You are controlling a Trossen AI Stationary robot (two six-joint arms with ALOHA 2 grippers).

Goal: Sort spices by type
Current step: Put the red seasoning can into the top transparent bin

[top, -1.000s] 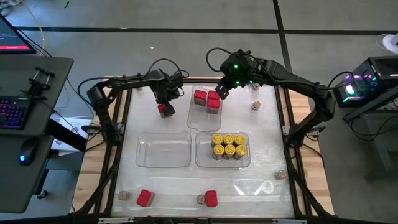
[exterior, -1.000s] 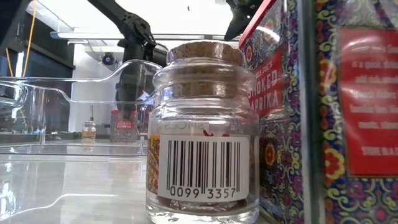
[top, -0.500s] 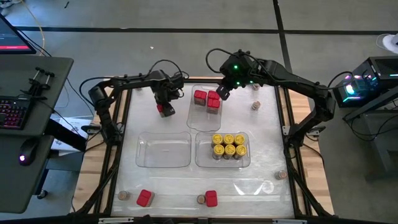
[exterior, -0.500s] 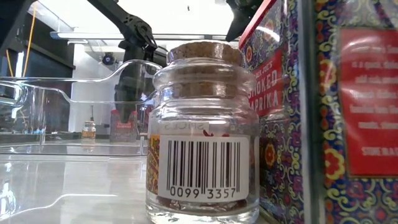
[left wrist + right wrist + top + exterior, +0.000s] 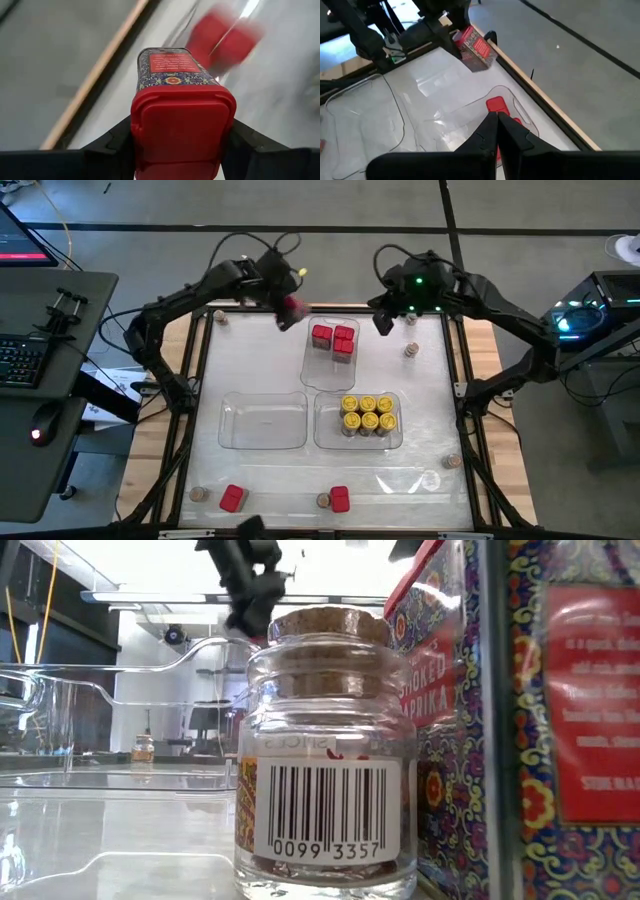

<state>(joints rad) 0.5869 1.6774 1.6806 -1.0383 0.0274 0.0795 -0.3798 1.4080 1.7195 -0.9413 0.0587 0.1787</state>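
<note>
Lifted off the table point(image 5: 260, 370), left gripper point(image 5: 290, 307) clamps a red tin point(image 5: 182, 117), seemingly above grey floor point(image 5: 330, 202); right gripper point(image 5: 385, 323) closed.

You are seeing the low view almost filled by a cork-stoppered jar point(image 5: 325, 755) and a red tin point(image 5: 500, 720), whose right side is running off the edge, so most of the table behind is hiding. In the left wrist view, the held red tin point(image 5: 181, 112) is covering the fingers' pads, and two red shapes point(image 5: 225, 37) beyond it are blurring. Small round jars point(image 5: 411, 349) in the high view are too tiny to read.
</note>
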